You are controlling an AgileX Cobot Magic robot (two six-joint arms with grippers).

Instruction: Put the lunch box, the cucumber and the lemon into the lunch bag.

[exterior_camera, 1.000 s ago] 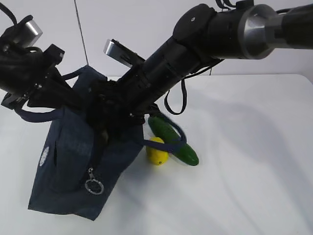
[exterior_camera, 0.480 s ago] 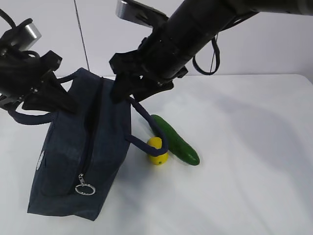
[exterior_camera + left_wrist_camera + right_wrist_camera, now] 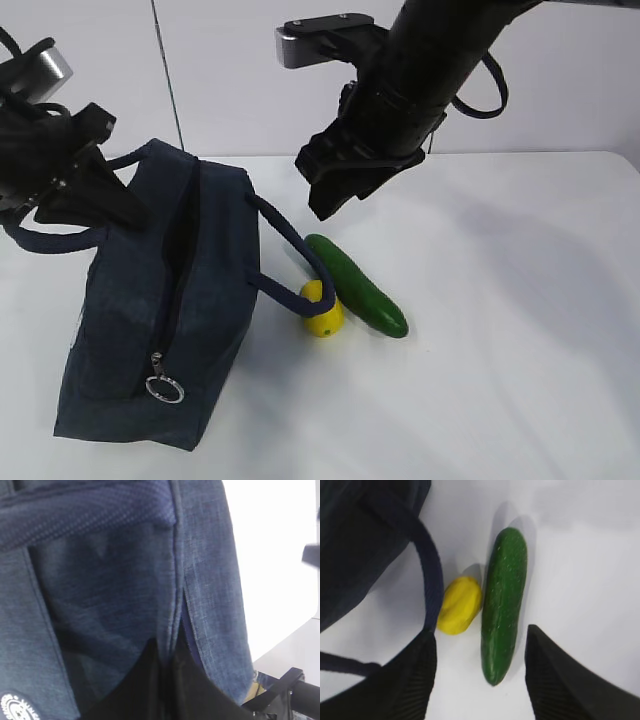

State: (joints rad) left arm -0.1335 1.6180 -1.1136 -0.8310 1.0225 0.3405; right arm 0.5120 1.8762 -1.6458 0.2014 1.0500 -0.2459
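Lunch bag [image 3: 130, 330]: dark navy fabric with a faint denim-like weave, lighter blue under the left wrist camera; strap handles [image 3: 290, 250] in matching navy with a fine ribbed texture; zipper pull ring [image 3: 165, 388] silvery metal; a small round white printed badge [image 3: 17, 707] on one panel.
Cucumber [image 3: 357, 287]: smooth, glossy dark green, finely speckled paler.
Lemon [image 3: 322, 310]: bright yellow, plain.
Table [image 3: 500, 350]: plain white, with soft grey shadows.
Wall [image 3: 230, 70], far side: pale grey-white.
Left gripper [image 3: 75, 185] and right gripper [image 3: 345, 180]: matt black; each arm carries a silver-grey block.
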